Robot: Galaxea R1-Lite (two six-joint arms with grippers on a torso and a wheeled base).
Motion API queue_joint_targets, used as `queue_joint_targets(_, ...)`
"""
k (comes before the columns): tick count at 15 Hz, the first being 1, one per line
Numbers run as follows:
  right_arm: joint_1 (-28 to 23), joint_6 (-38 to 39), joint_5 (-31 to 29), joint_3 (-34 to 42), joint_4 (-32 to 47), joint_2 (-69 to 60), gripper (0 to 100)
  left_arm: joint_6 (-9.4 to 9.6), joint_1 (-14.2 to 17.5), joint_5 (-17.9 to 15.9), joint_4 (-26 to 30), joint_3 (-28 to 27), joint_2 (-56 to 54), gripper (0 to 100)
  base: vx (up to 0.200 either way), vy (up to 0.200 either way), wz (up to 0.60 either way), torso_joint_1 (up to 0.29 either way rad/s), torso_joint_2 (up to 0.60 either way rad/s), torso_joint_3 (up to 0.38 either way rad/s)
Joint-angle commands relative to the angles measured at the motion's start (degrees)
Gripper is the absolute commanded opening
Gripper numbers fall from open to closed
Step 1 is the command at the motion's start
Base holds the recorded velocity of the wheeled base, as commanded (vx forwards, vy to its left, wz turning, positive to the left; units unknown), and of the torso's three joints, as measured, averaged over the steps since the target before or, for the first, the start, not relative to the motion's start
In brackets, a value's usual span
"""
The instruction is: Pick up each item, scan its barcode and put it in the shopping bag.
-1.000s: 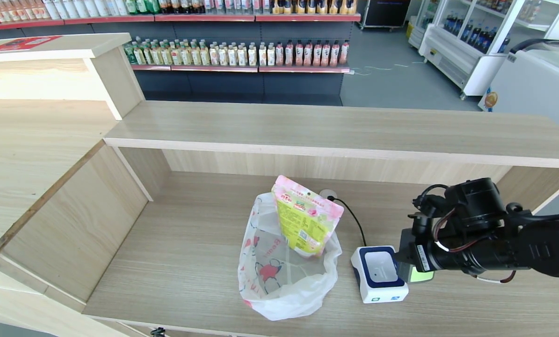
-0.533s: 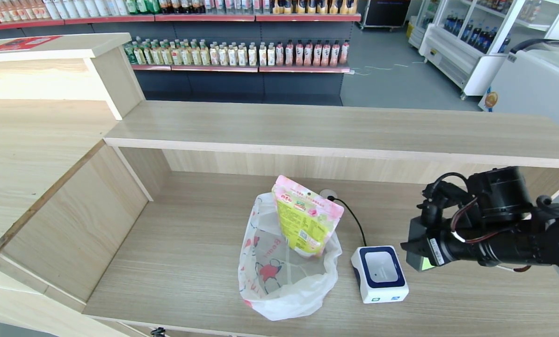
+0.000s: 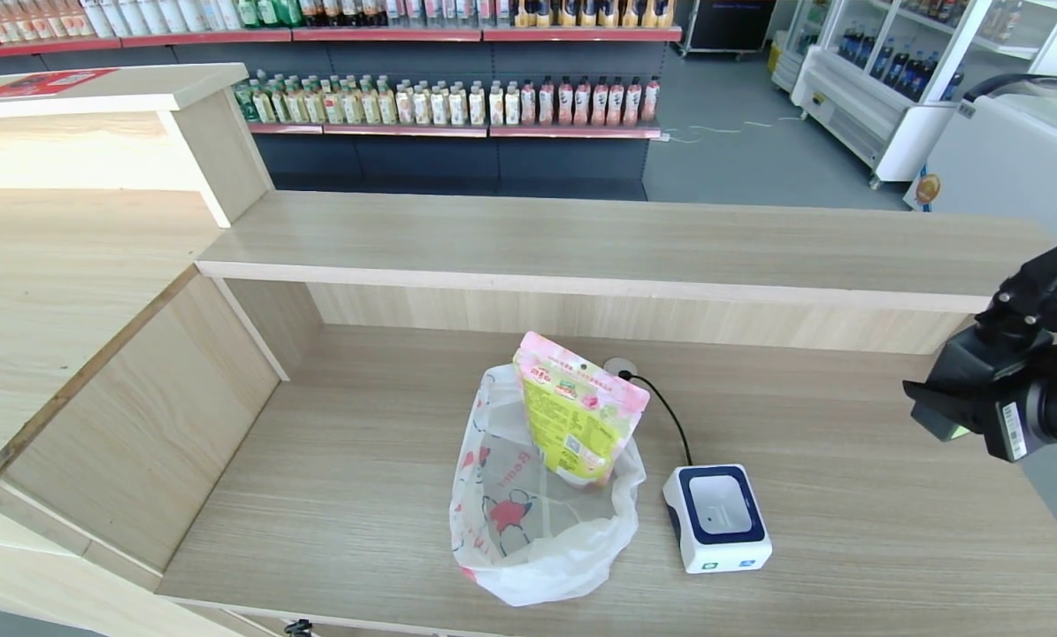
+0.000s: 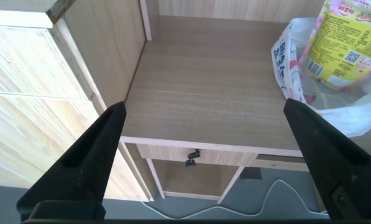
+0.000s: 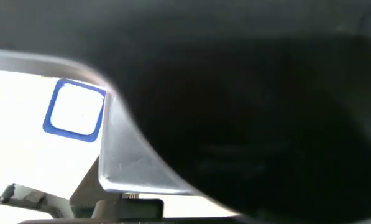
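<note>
Right jaws, well right of the scanner (image 3: 718, 518), pinch a green item (image 3: 959, 433). Left jaws gape wide, empty, near the bag (image 3: 537, 522), where a pouch (image 3: 577, 416) stands; left wrist view shows its barcode (image 4: 320, 64).

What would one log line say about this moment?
pouch: in shopping bag | scanner: right of bag | left claw: open, empty | right claw: by right end of counter

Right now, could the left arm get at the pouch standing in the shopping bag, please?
Probably yes: the left gripper is open, and only bare counter seems to lie between it and the pouch.
</note>
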Motion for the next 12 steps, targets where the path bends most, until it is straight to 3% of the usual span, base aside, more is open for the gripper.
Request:
queue_joint_targets(1,5.79,0.32,-0.07,0.50,-0.04,-4.23,0,0.00,0.02,0.01,0.00,0.00,0.00,100,0.000,0.000,0.60,0.002,0.00,0.002)
queue_joint_targets(3,12.47,1.28,-0.33,0.85,0.14,-5.46,0,0.00,0.02,0.01,0.00,0.00,0.00,100,0.000,0.000,0.60,0.002,0.00,0.005)
queue_joint_targets(6,16.33,1.19,-1.47,1.29,-0.57,-4.32,0,0.00,0.02,0.01,0.00,0.00,0.00,100,0.000,0.000,0.60,0.006,0.00,0.002)
queue_joint_targets(7,16.42,1.19,-1.56,1.29,-1.71,-3.26,0,0.00,0.02,0.01,0.00,0.00,0.00,100,0.000,0.000,0.60,0.002,0.00,0.002)
queue_joint_targets(11,12.11,3.04,-1.30,1.47,-3.38,3.33,0,0.09,0.02,0.01,0.00,0.00,0.00,100,0.000,0.000,0.00,0.000,0.00,0.000)
queue_joint_targets(12,7.72,3.39,-0.86,1.65,-6.54,7.63,0,0.00,0.02,0.01,0.00,0.00,0.00,100,0.000,0.000,0.00,0.000,0.00,0.000)
